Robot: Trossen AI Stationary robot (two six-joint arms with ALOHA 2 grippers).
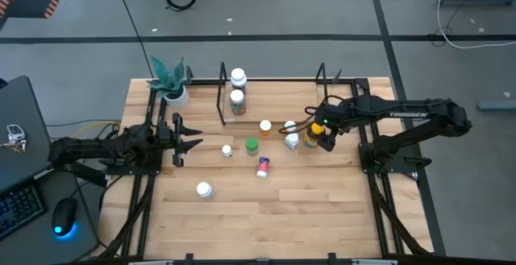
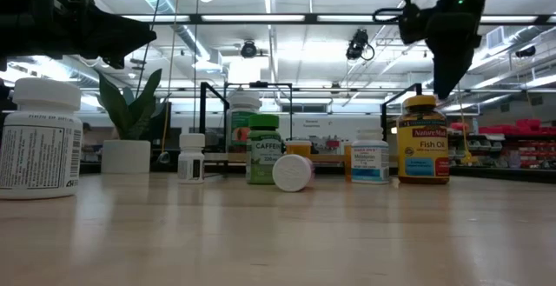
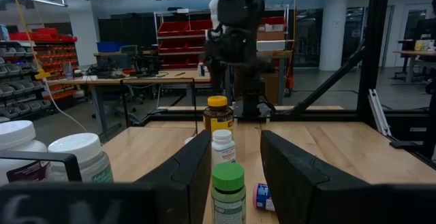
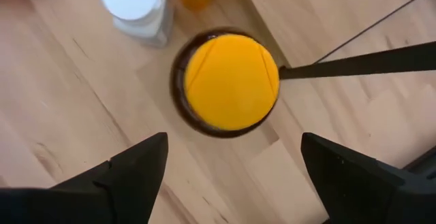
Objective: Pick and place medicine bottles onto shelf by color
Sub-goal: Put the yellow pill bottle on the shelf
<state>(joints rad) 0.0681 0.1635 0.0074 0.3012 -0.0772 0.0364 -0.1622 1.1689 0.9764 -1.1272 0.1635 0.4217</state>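
Fingers (image 4: 129,176) spread over wooden table (image 4: 61,101)

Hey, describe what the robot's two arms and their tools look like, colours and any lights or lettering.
Both arms are black, jointed and slim. The right arm carries pale lettering, too small to read, along its forearm, and a small green light glows near its wrist. Each tool, left tool and right tool, ends in two dark, flat tapered fingers.
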